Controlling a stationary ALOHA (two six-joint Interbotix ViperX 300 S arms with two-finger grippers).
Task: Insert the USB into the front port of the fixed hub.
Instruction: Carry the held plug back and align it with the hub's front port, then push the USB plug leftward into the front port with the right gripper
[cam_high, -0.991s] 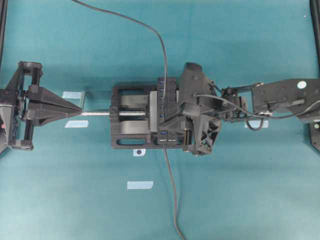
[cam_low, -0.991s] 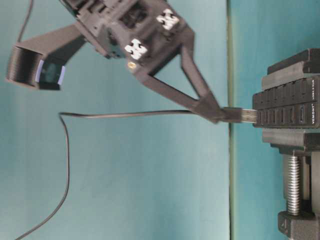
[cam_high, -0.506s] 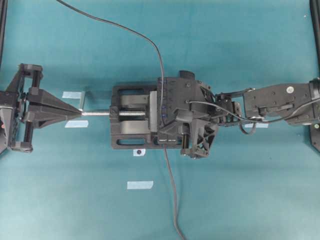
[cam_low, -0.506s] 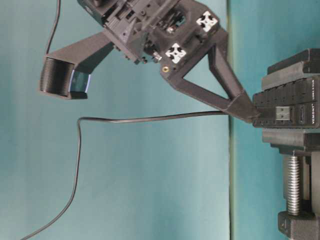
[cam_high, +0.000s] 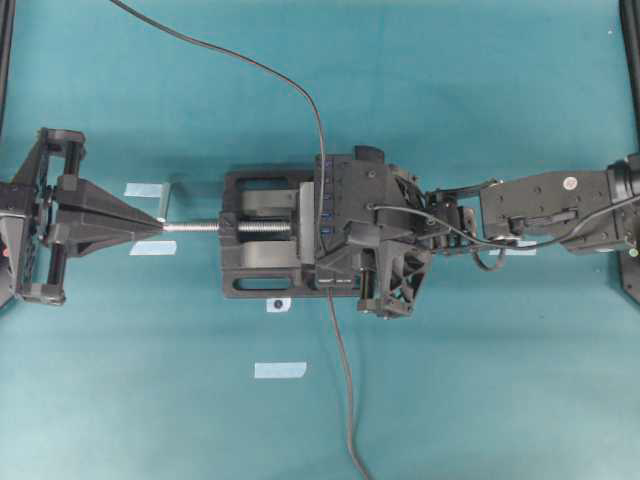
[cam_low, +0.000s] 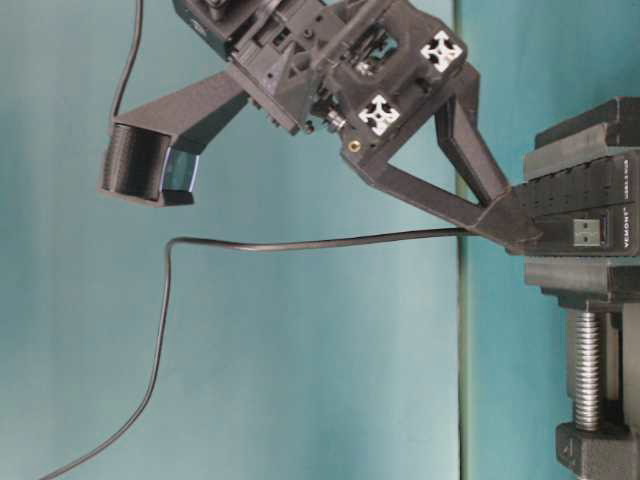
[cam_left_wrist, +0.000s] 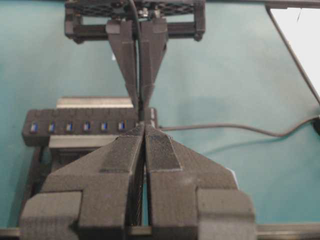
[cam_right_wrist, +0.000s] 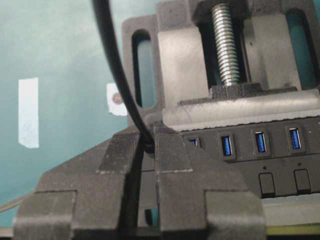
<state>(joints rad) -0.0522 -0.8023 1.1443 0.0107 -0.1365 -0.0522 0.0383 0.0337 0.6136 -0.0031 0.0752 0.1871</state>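
the fixed hub (cam_high: 325, 225) sits clamped in the black vise (cam_high: 262, 245) near the middle of the teal bench (cam_high: 480, 400), its long axis running from twelve to six o'clock in the overhead view. the front port is the one at the six o'clock end. in the table-level view the usb plug (cam_low: 588, 232) shows its whole silver shell at the hub's face, so it is not inserted yet.

the right hand (cam_right_wrist: 148, 142) is clamped on the black cable (cam_right_wrist: 112, 70) just behind the plug, fingertips held above the hub's end. the port lies straight ahead of those fingertips, along the line of the plug, which is the relation that the push turns on: it should go along that line, not across it. the right arm is by far the nearer one.

the left hand (cam_high: 150, 222) is pressed together on nothing, its tip at the nine o'clock end of the vise's silver screw (cam_high: 195, 227), well apart from the hub.

the cable trails off toward twelve and six o'clock across the bench. strips of pale tape (cam_high: 280, 370) lie about; dark frame rails edge the work area.
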